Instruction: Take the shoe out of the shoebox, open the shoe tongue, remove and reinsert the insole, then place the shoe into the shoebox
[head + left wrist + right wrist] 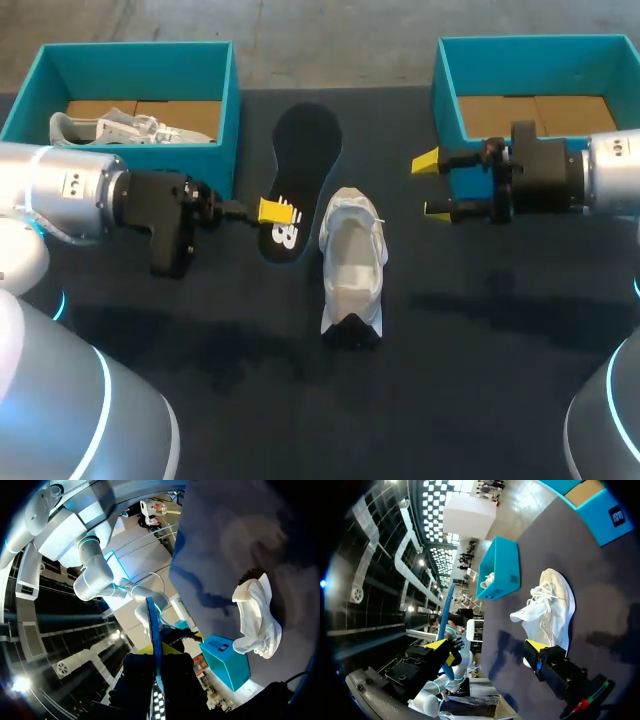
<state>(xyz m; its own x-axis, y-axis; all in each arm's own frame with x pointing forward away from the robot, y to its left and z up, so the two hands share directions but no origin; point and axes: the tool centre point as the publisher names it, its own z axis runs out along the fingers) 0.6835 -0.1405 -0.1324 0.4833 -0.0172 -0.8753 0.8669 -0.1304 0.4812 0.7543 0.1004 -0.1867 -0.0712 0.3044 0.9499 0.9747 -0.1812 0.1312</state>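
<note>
A second shoe (130, 128) is seen lying in the left box (232, 120), the teal carton at the far left of the table (480, 330). Just to the right of that box, the black insole (305, 140) is clamped at its narrow heel end by the left gripper (275, 212), whose yellow tips are pressed on its two faces. The insole is held roughly flat and, as far as can be judged, clear of the table, with its broad forefoot end pointed away from the robot. The grip at the heel is judged to leave the forefoot free to be fed into the shoe first.

Further right of the left box, past the insole, the white shoe (352, 262) is set upright on its sole on the table, outside both boxes. Its long axis is laid nearly parallel to the insole, the laced toe pointed away from the robot and the dark heel turned toward it. The tongue is pulled up and the mouth is opened wide, judged to be for the insole's return.

Well to the right of the left box, beyond the shoe, the right gripper (432, 185) is held above the table with its fingers spread apart and nothing between them, apparently placed to steady the shoe. Farthest from the left box, the right box (445, 95) is shown with its cardboard floor in view, and is judged the shoe's likely destination.
</note>
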